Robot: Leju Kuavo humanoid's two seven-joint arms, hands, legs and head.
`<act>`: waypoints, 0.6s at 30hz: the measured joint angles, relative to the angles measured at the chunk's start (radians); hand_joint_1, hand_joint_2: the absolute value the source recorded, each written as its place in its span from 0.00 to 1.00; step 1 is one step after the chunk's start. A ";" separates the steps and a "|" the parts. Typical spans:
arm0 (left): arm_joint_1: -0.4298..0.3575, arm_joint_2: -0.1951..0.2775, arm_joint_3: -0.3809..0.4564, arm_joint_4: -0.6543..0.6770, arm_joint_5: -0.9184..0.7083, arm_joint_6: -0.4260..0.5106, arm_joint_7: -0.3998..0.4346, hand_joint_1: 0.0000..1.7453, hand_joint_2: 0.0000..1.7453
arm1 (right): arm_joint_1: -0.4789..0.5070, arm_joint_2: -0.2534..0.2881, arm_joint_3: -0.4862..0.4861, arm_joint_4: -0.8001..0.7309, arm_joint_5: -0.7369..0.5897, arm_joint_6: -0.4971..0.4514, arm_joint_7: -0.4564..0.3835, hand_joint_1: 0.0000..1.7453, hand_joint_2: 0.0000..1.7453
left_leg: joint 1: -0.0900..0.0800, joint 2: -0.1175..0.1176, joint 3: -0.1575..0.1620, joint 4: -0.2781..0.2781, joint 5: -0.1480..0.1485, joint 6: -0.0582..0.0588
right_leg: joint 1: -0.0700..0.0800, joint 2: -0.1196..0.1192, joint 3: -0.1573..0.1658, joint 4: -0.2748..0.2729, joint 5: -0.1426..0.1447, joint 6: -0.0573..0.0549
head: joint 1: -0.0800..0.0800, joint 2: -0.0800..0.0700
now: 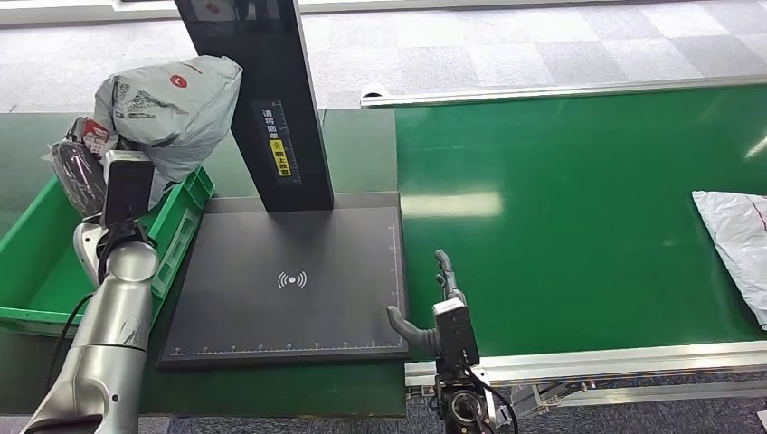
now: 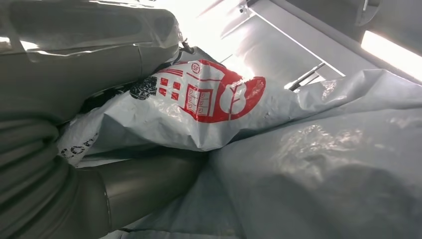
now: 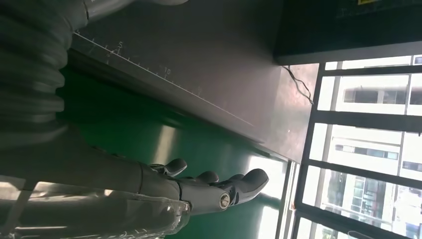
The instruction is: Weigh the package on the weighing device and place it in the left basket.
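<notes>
A crumpled grey package (image 1: 172,108) with a red logo (image 2: 209,94) hangs over the far right corner of the green basket (image 1: 181,217) at the left. My left hand (image 2: 84,59) grips it, with the thumb (image 2: 129,189) under a fold and the fingers over it. The flat dark weighing device (image 1: 289,280) lies bare in the middle. My right hand (image 1: 439,312) is open, fingers spread, just off the device's near right corner over the green belt, and the right wrist view shows the same hand (image 3: 209,191) holding nothing.
A black post (image 1: 271,108) rises from the back of the weighing device, right beside the held package. A green conveyor belt (image 1: 561,208) runs to the right, with another grey package (image 1: 737,244) at its far right edge.
</notes>
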 joint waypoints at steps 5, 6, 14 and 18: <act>-0.017 0.006 0.000 0.030 -0.037 0.002 0.026 1.00 1.00 | -0.006 0.001 0.006 0.013 0.001 0.002 0.012 0.00 1.00 | 0.000 0.000 0.000 0.000 0.000 0.000 | 0.000 0.000 0.000 0.000 0.000 0.000 | 0.000 0.000; -0.030 0.009 0.001 0.046 -0.056 0.004 0.037 1.00 1.00 | -0.009 0.001 0.009 0.016 0.001 0.002 0.014 0.00 1.00 | 0.000 0.000 0.000 0.000 0.000 0.000 | 0.000 0.000 0.000 0.000 0.000 0.000 | 0.000 0.000; -0.189 0.072 0.005 0.317 -0.412 0.030 0.200 1.00 1.00 | -0.036 0.001 0.011 0.026 0.008 0.019 0.019 0.00 1.00 | 0.000 0.000 0.000 0.000 0.001 0.000 | 0.000 0.000 0.000 0.000 0.001 -0.001 | 0.000 0.000; -0.228 0.126 0.019 0.444 -0.503 0.031 0.259 1.00 1.00 | -0.046 0.000 0.009 0.036 0.009 0.015 0.020 0.00 1.00 | 0.000 0.002 0.000 0.000 0.001 0.000 | 0.000 0.002 -0.001 0.000 0.001 -0.001 | 0.000 0.000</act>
